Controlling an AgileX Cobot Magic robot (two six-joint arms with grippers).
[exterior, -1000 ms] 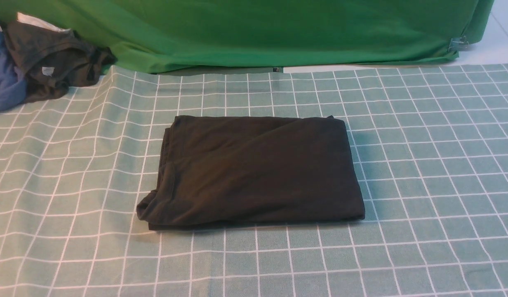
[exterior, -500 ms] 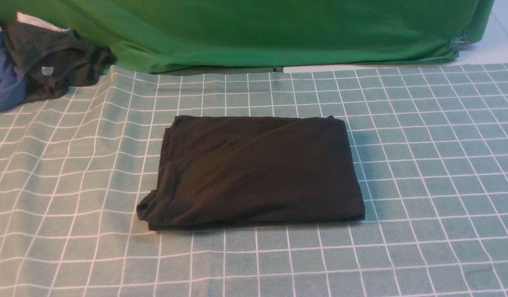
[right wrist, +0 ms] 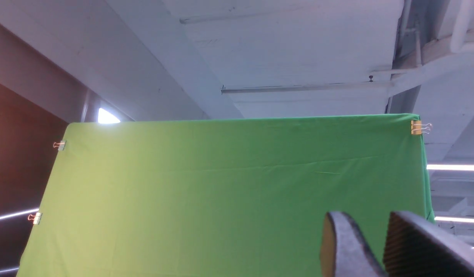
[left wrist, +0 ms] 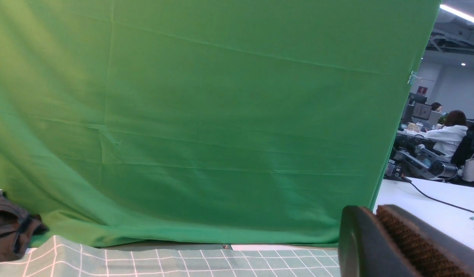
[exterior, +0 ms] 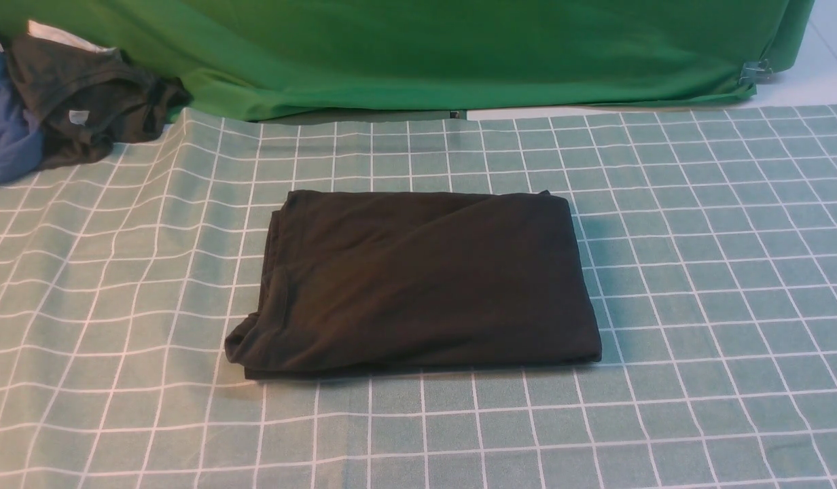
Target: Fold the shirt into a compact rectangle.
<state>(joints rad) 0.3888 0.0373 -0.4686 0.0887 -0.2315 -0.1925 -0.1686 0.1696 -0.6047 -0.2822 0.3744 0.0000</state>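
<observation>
Shirt position: the shirt (exterior: 418, 282) lies flat near the middle of the checked tablecloth (exterior: 717, 285), well apart from every other item.
Shirt shape: a near-rectangular black bundle; its far, right and near edges run fairly straight, while its near-left corner bulges outward in a rounded lump.
Shirt markings: no graphic, lettering or label faces up.
Left gripper: the left gripper (left wrist: 373, 215) appears only in the left wrist view, with its ribbed pads pressed together and nothing between them; it is raised and faces the green backdrop (exterior: 459, 47).
Right gripper: the right gripper (right wrist: 369, 231) appears only in the right wrist view, with its two fingers standing a little apart and a narrow gap showing between them; it holds nothing and points up toward the ceiling.
Arms in front view: neither arm is visible over the cloth.
Task progress: judged complete or nearly so; only the near-left corner departs from a clean rectangle.
Handling: the fabric is likely soft, light and limp; stacked layers may slide apart or unfold if lifted by one edge.
Grasp point: the bulging near-left corner is the suitable place to pinch, taking all layers together and tucking them inward.
Risk: a pull on the top layer alone could open the fold.
Other items: a dark grey garment (exterior: 85, 102) and a blue cloth (exterior: 4, 142) sit at the far left.
</observation>
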